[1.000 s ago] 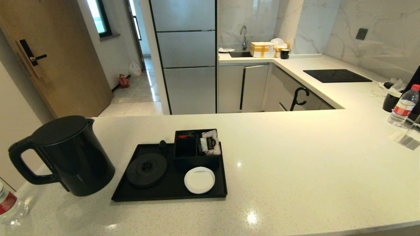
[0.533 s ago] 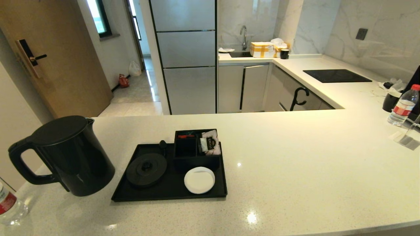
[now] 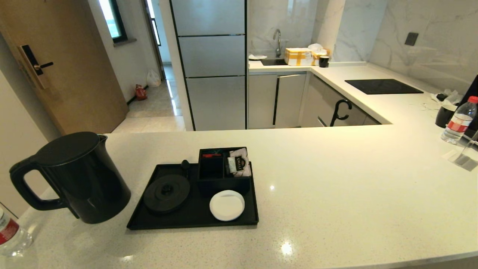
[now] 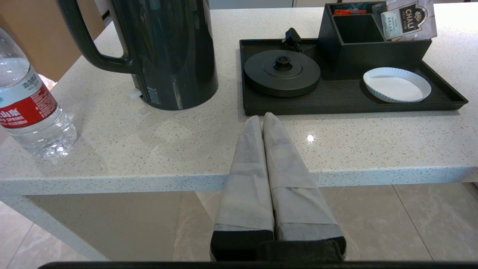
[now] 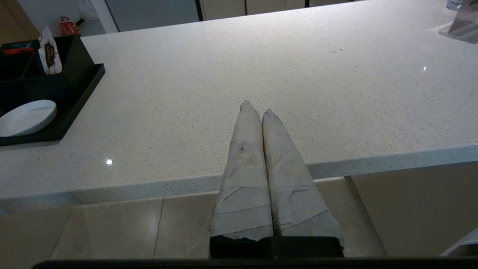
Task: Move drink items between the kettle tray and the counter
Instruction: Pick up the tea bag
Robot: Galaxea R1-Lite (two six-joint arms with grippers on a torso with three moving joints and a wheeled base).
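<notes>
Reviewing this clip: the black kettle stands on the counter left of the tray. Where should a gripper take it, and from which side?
Probably by the loop handle, on its upright bar. The kettle stands upright on the counter, handle turned away from the tray toward the robot's left, and its body looks too wide for the fingers. The left gripper, shut and held short of the counter edge, is the nearer one.

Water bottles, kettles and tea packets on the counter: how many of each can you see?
Water bottles: 2, one at the left end of the counter and one at the far right.
Kettles: 1, the black kettle standing on the counter beside the tray.
Tea packets: 1, the tea packet in the black box on the tray.
Total: 4.
</notes>
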